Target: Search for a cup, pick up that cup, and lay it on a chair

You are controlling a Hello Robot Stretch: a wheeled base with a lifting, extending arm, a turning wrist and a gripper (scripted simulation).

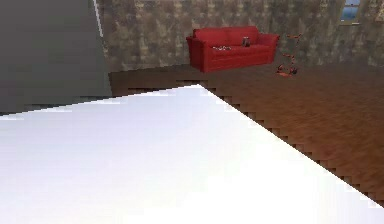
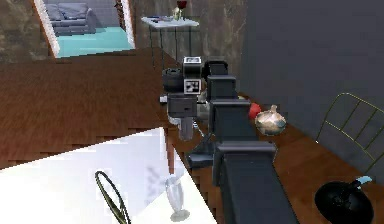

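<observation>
The claw (image 2: 170,90) hangs past the far corner of the white surface (image 2: 70,190), and I cannot tell whether it grasps anything. A clear slender glass (image 2: 177,196) stands upright on that surface, near its edge. A wire-backed chair (image 2: 352,125) stands well apart from it.

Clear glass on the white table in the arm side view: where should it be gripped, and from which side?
Probably around the upright body of the clear glass, above its wider foot, coming level from the picture's right. It stands upright by that edge of the white table, and a dark loop lies on its left.
</observation>
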